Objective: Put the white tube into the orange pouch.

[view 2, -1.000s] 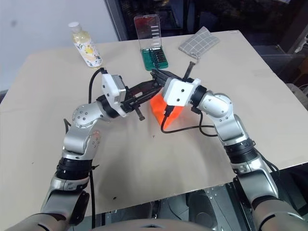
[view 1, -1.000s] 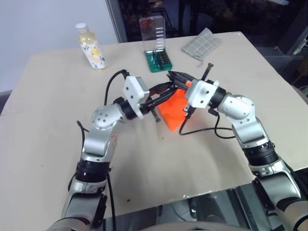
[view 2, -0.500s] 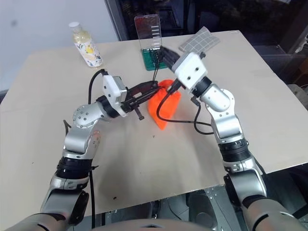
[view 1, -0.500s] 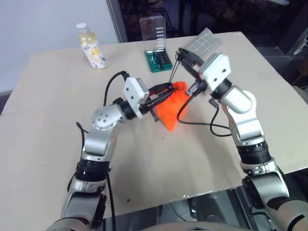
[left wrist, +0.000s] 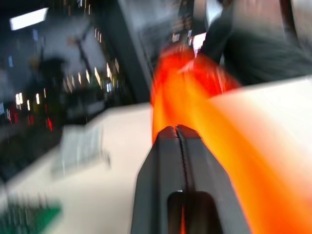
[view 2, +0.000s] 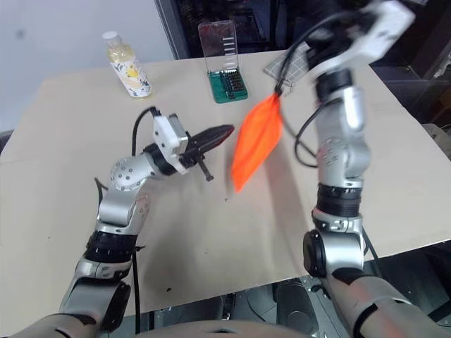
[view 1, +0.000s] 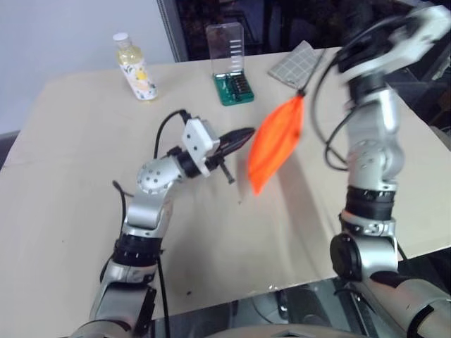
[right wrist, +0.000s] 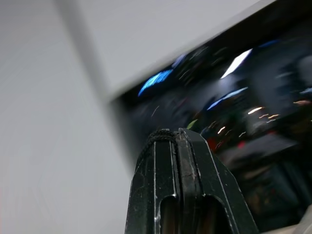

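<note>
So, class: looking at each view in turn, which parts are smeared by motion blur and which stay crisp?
Left eye view: the raised right arm and the orange pouch are smeared, while the bottle and bit set stay crisp. Left wrist view: pouch and background are streaked, though the left tool stays fairly sharp. Right wrist view: the background lights are streaked, the right tool sharp.

The bright neon-orange soft fabric pouch hangs in the air above the tabletop, stretched long and slanting, its narrow gathered top uppermost and its wider bottom end pointing down. A dark drawstring runs up from that gathered top. The pouch looks blurred.
</note>
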### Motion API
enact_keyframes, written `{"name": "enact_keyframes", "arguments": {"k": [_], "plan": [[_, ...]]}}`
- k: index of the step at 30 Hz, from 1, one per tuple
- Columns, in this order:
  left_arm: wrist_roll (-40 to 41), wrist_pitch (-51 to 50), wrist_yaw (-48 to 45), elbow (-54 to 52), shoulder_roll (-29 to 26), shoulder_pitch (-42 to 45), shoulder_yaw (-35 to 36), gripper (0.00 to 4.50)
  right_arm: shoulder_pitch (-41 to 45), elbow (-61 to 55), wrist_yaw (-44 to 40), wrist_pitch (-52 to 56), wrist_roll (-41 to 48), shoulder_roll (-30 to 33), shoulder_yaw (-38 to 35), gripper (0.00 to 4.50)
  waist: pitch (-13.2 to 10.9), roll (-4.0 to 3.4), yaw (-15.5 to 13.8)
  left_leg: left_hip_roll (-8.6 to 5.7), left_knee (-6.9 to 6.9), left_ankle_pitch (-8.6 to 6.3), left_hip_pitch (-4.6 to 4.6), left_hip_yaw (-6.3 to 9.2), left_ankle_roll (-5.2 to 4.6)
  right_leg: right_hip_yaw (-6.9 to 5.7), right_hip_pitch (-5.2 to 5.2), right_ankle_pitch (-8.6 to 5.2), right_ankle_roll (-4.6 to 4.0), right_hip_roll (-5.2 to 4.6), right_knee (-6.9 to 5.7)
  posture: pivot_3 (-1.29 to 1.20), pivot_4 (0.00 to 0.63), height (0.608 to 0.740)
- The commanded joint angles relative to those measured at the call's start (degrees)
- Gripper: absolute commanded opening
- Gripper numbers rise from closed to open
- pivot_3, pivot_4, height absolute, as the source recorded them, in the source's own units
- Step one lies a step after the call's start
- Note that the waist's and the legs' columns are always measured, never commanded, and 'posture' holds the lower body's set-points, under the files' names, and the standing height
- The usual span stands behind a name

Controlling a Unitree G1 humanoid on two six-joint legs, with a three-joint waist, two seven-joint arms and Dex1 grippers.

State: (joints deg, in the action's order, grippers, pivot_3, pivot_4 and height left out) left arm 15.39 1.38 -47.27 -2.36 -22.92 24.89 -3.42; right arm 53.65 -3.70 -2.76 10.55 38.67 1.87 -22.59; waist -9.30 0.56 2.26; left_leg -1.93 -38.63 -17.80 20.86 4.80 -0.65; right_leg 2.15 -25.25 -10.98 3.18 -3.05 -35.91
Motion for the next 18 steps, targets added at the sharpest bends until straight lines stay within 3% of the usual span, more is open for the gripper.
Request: {"name": "enact_keyframes", "arguments": {"k": [1,15,17,18], "plan": [[-0.3,0.9,-0.1,-1.4,-0.2,-0.1,-0.2,0.15,2.5,-2.0,4.8,0.7,7.1,-1.4,-3.0,0.0,0.0,-0.02,0.2,0.01,0.0,0.0,-0.02,-0.02,0.0,0.01,0.0,0.0,0.0,0.02,-0.01,0.0,0.15,0.74],[1.6,-2.3,3.4,-2.9,0.8,1.5,1.6,0.15,-1.4,-6.1,1.9,4.5,6.4,0.4,3.8,0.0,0.0,-0.04,0.3,0.07,0.0,0.0,-0.01,-0.3,-0.03,0.29,-0.16,0.0,0.0,0.03,-0.22,0.0,0.15,0.74],[2.2,-2.6,3.1,-3.2,0.4,0.8,2.3,0.7,-3.0,-7.5,0.2,7.2,7.9,0.7,5.7,0.0,0.0,-0.04,0.3,0.07,0.0,0.0,-0.01,-0.31,-0.03,0.3,-0.18,0.0,0.0,0.04,-0.22,0.0,0.15,0.74],[2.2,-2.7,3.2,-3.4,0.1,0.4,2.6,0.99,-4.3,-8.6,-1.1,9.4,8.8,1.3,7.1,0.29,0.0,-0.04,0.3,0.07,0.01,0.0,-0.01,-0.31,-0.03,0.29,-0.18,0.0,0.0,0.04,-0.22,0.0,0.15,0.74]]}}
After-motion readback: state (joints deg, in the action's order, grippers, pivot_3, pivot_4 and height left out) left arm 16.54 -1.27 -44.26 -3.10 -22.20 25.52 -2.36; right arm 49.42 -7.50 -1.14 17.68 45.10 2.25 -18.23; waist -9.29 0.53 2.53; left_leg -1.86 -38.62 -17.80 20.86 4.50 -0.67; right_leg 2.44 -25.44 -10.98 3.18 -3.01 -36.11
